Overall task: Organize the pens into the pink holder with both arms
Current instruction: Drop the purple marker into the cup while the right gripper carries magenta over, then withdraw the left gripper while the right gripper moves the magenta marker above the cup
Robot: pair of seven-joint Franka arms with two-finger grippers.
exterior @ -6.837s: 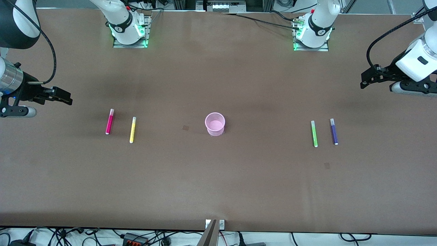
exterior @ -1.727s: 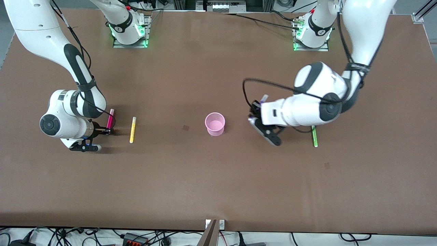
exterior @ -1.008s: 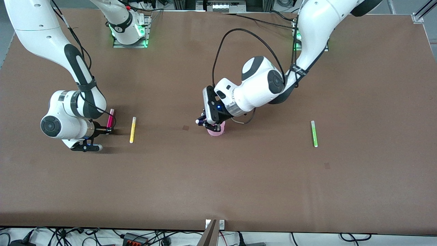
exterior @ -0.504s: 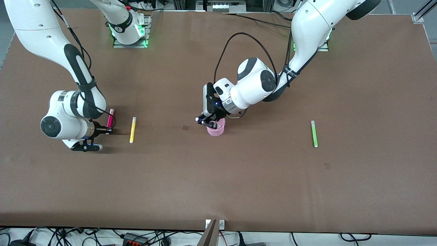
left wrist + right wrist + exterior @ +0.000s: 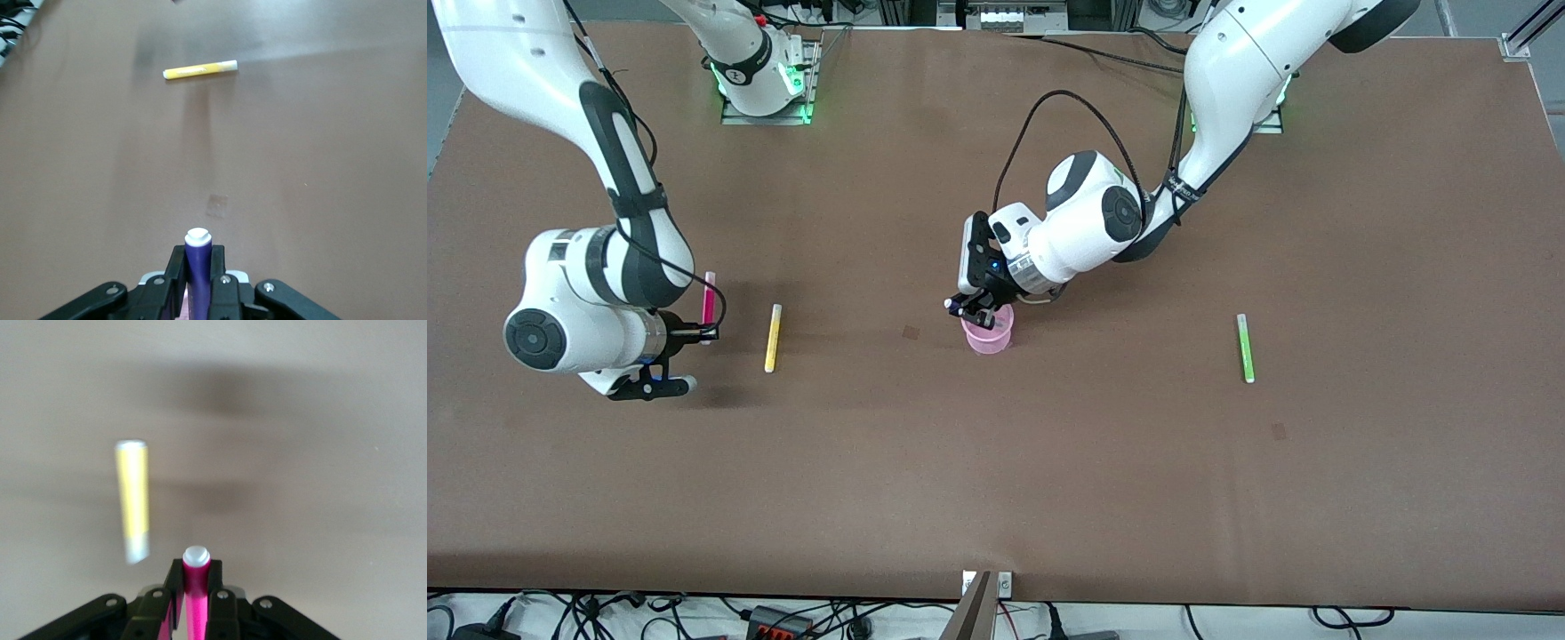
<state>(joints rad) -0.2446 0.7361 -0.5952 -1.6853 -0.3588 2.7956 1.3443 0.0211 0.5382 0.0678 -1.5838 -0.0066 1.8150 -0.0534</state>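
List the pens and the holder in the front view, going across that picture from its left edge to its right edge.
magenta pen → yellow pen → pink holder → green pen. The purple pen overlaps the holder, so I leave it out.

A robotics lab: two white jointed arms (image 5: 1227,62) bolted to a broad brown-covered table (image 5: 996,480), with tangled black cables and power strips (image 5: 783,620) along its edge.

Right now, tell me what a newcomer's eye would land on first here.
The left tool, shut on the purple pen, hangs over the pink holder at mid-table. Toward the right arm's end, the right tool is shut on the magenta pen, beside the yellow pen lying flat.
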